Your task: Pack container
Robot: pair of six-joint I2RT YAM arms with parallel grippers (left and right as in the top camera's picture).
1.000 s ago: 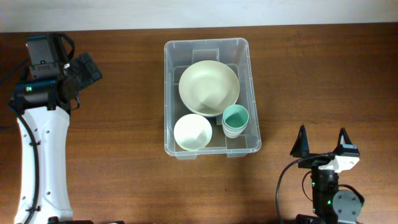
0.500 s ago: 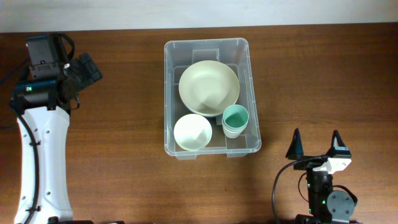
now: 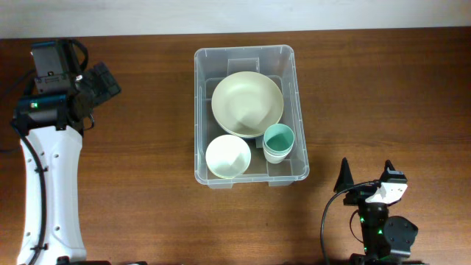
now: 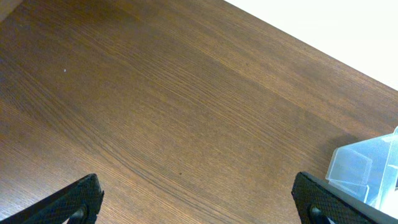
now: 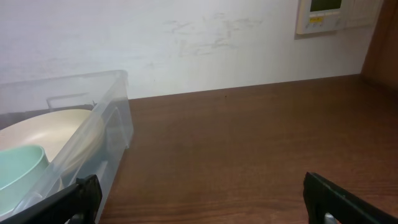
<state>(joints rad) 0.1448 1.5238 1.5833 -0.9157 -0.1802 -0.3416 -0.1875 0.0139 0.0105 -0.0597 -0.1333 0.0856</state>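
Observation:
The clear plastic container (image 3: 202, 110) stands mid-table. It holds a large cream bowl (image 3: 247, 104), a small white bowl (image 3: 228, 157) and stacked mint-green cups (image 3: 279, 140). My left gripper (image 3: 104, 81) is at the far left, well away from the container, open and empty; its wrist view (image 4: 199, 202) shows bare wood and the container's corner (image 4: 367, 171). My right gripper (image 3: 366, 177) is open and empty near the front edge, right of the container. In its wrist view (image 5: 205, 199) the container (image 5: 112, 118) lies at the left with the cream bowl (image 5: 56, 127) and a green cup (image 5: 18, 165).
The brown wooden table (image 3: 383, 88) runs to a white wall (image 5: 205, 43) at the back. A wall control panel (image 5: 320, 15) hangs at upper right in the right wrist view.
My right gripper has drawn back toward the front edge and slightly left, turning a little. The left arm and the container's contents have not moved.

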